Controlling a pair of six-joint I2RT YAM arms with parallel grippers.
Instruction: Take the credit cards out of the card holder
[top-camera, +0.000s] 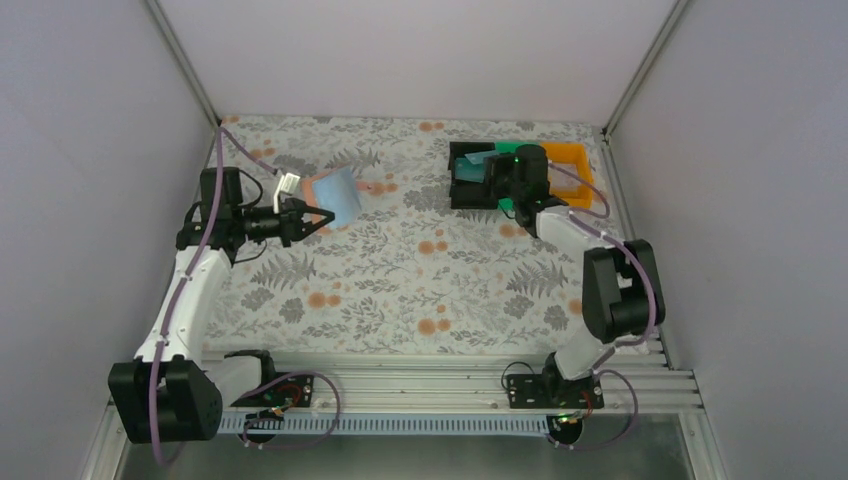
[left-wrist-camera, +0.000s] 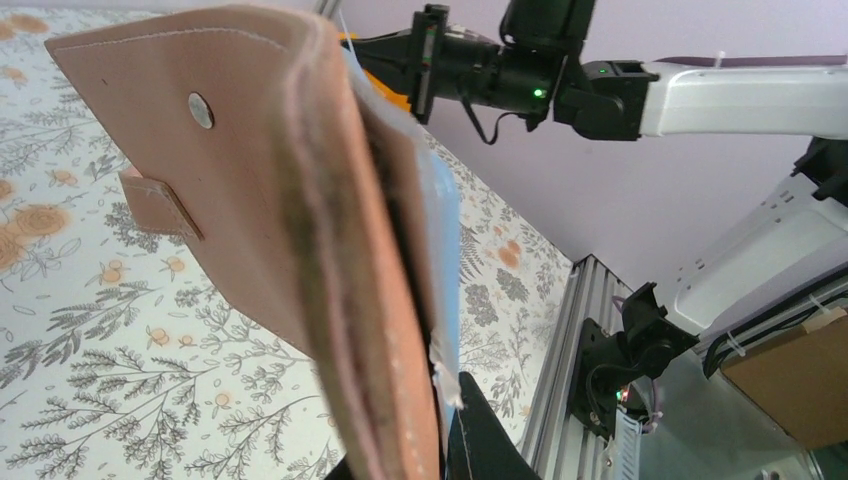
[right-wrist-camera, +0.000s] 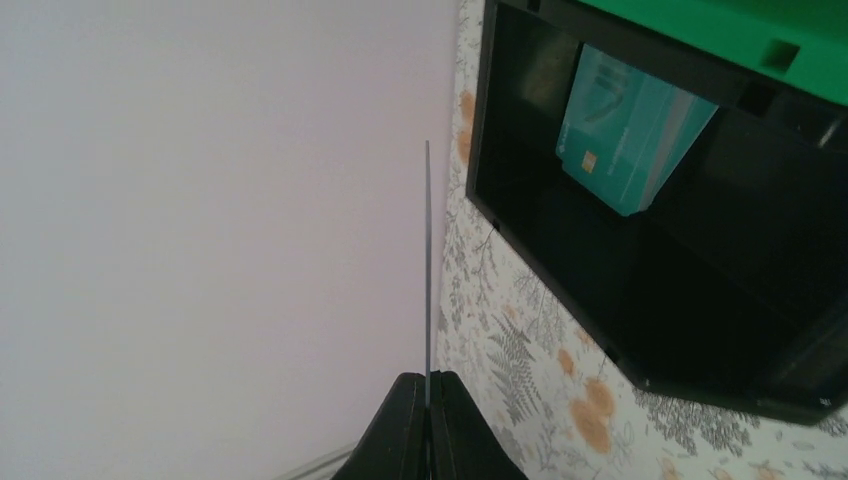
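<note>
My left gripper (top-camera: 305, 218) is shut on the card holder (top-camera: 335, 197) and holds it above the table at the back left, its light blue inside facing up. In the left wrist view the card holder (left-wrist-camera: 290, 200) fills the middle, salmon-tan outside with a snap, pinched at the left gripper (left-wrist-camera: 440, 445). My right gripper (top-camera: 497, 172) hovers over the black bin (top-camera: 465, 195). In its wrist view the right gripper (right-wrist-camera: 428, 385) is shut on a thin credit card (right-wrist-camera: 428, 260), seen edge-on. A teal credit card (right-wrist-camera: 630, 130) leans inside the black bin (right-wrist-camera: 540, 260).
A green bin (top-camera: 510, 205) and an orange bin (top-camera: 572, 160) stand beside the black one at the back right. The green bin (right-wrist-camera: 720, 25) borders the black one in the right wrist view. Grey walls close in the table on three sides.
</note>
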